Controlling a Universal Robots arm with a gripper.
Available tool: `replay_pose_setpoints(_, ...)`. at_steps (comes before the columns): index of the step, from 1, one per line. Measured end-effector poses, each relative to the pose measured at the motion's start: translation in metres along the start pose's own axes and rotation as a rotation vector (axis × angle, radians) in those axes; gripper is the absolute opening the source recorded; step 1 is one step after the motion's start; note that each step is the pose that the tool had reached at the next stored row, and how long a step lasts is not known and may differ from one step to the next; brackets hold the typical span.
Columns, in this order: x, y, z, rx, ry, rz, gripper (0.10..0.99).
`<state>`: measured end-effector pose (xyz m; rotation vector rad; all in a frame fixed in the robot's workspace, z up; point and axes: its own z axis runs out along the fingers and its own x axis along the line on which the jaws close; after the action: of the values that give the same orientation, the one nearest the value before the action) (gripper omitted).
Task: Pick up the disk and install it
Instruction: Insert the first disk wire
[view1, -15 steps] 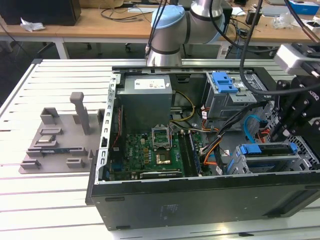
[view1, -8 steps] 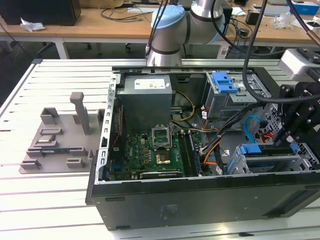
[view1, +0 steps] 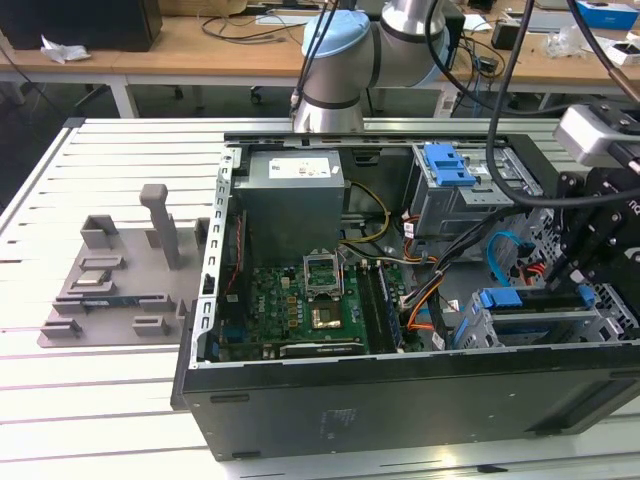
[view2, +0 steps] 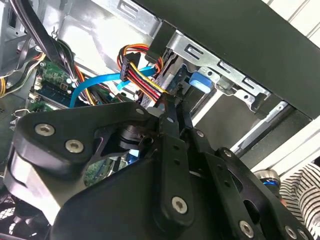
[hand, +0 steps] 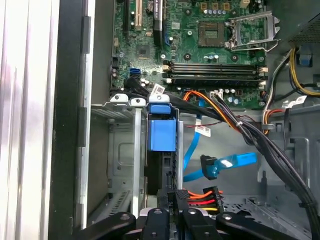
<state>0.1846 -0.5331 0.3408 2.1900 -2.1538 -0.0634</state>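
Disk (hand: 160, 170) set edge-on in the drive cage (view1: 560, 325), right under the fingertips.

From the exterior view's left, well away from the fingers: a grey fixture tray (view1: 110, 290), then the open computer case (view1: 400, 400) holding a power supply (view1: 290, 200) with a white sticker whose print is too small to read, a green motherboard (view1: 290, 300) and a bare blue latch (view1: 447, 165). The arm reaches down into the case's right end, the gripper (view2: 175, 107) pointing into the cage. Its fingers (view2: 167, 125) are drawn close together with a sliver between them; whether they nip the disk cannot be told. The disk's blue rail (hand: 162, 132) lies just past the fingertips, a red-and-yellow power plug (hand: 197, 195) just beside them, and a blue data cable (hand: 225, 162) near.
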Motion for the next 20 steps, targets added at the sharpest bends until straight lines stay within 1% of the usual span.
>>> replay_pose_setpoints(6, -0.0004, -0.0008, -0.0003, 0.000, 0.0007, 0.001, 0.169)
replay_pose_setpoints(9, -0.0001, -0.0007, -0.0018, 0.000, 0.0005, 0.016, 0.169)
replay_pose_setpoints(13, 0.0047, -0.0006, -0.0017, 0.000, 0.0002, 0.020, 0.169)
replay_pose_setpoints(14, 0.0058, -0.0006, -0.0016, -0.001, -0.0027, 0.020, 0.169)
replay_pose_setpoints(20, 0.0043, -0.0006, -0.0016, 0.000, -0.0032, 0.020, 0.169)
